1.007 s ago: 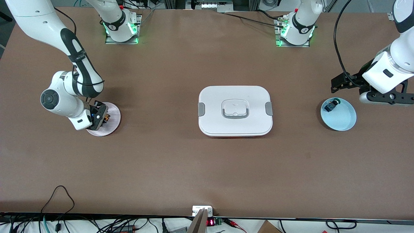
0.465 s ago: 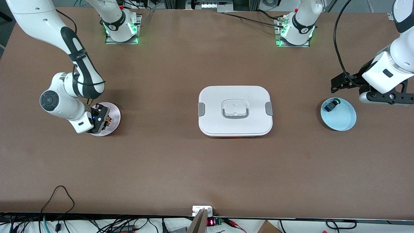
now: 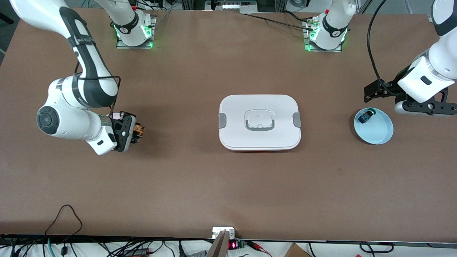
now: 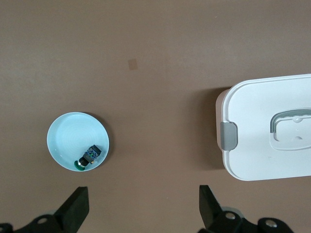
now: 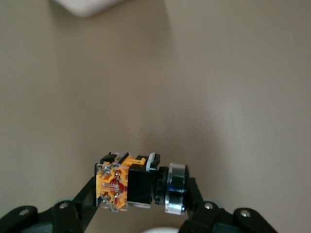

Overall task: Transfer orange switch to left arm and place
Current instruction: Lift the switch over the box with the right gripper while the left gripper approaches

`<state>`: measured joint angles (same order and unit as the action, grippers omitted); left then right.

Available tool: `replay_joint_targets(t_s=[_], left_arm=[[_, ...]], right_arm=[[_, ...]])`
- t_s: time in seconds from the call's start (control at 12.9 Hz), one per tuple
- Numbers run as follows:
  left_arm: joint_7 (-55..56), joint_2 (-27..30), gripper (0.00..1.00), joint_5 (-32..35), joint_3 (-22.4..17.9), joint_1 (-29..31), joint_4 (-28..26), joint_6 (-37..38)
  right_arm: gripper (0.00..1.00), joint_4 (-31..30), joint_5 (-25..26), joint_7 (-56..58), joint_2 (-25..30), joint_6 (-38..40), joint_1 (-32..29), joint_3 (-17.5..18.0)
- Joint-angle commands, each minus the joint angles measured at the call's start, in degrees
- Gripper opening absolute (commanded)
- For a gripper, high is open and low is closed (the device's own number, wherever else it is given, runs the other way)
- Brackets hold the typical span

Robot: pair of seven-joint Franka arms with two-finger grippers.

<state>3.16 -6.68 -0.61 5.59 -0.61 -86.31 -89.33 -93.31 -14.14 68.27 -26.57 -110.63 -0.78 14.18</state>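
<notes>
My right gripper (image 3: 135, 131) is shut on the orange switch (image 3: 138, 131) and holds it above the table near the right arm's end. In the right wrist view the switch (image 5: 131, 187) lies crosswise between the fingers, orange end to one side and round cap to the other. The white lidded box (image 3: 260, 122) sits at the table's middle; it also shows in the left wrist view (image 4: 272, 131), and a corner of it shows in the right wrist view (image 5: 87, 6). My left gripper (image 3: 428, 107) is open and empty, up in the air beside the blue plate; the left arm waits.
A light blue plate (image 3: 376, 130) near the left arm's end holds a small dark blue-and-green component (image 3: 365, 117), also seen in the left wrist view (image 4: 89, 156). A sliver of a pink plate (image 3: 115, 116) shows under the right arm.
My right gripper has risen off the pink plate with the orange switch and shifted toward the box. The left arm has barely moved.
</notes>
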Motion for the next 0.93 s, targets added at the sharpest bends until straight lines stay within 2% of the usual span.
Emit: replay_joint_targets(t_s=[0.0,0.15,0.31,0.46,0.7,0.85], left_arm=[[-0.88,-0.44,1.0,0.08,0.03,-0.01,1.23,0.38],[-0.79,-0.44,1.0,-0.44,0.12,-0.01,1.32,0.38],[-0.18,-0.44,1.0,-0.88,0.12,-0.1,1.49,0.47],[-0.26,-1.14,1.0,-7.35,0.03,0.34,1.32,1.25],[-0.08,-2.72,1.0,-13.09,0.12,-0.18,0.88,3.88],[-0.7,-4.21,1.0,-22.89,0.12,0.77,0.62,6.26]], right_arm=[[0.29,2.69,-8.76,-4.17,-0.85,1.73,3.92,1.29],[0.29,6.1,-13.34,-6.13,-0.94,1.56,8.23,1.29],[0.3,7.88,-20.45,-6.04,-1.11,0.94,11.49,1.29],[0.3,9.62,-27.48,-5.86,-1.03,-1.15,14.65,1.29],[0.3,12.71,-37.06,-6.3,-0.85,-4.23,17.65,1.29],[0.3,12.8,-44.09,-6.74,-0.59,-7.57,19.14,1.29]])
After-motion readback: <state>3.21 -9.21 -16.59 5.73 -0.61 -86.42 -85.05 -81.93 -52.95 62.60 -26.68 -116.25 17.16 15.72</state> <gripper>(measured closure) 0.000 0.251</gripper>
